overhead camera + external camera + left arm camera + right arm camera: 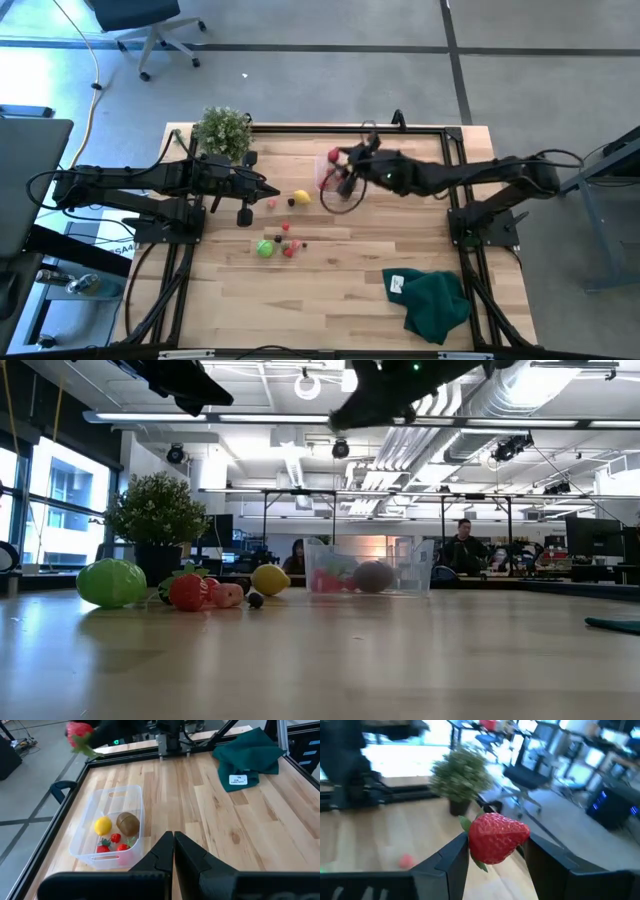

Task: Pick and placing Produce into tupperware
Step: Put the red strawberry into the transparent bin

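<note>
The clear tupperware [107,827] stands on the wooden table and holds a yellow, a brown and some small red produce pieces. In the high view the tupperware [335,187] is partly hidden under my right arm. My right gripper [495,852] is shut on a red toy strawberry [497,837] high above the tub's far side [333,155]. More produce lies loose on the table: a lemon [301,198], a green piece [265,248] and small red ones [290,245]. My left gripper [173,840] hovers shut above the table, left of the tub. My right gripper pinches the strawberry by its two sides [472,842] between its two fingers. The fingers come nearly level from the table's right side. The strawberry is lifted clear, well above the table, with green leaves [465,823] showing at one end.
A potted plant [222,130] stands at the far left corner. A dark green cloth [435,300] lies at the near right. Black frame rails [300,128] run along the table's edges. People sit in the room beyond [462,545].
</note>
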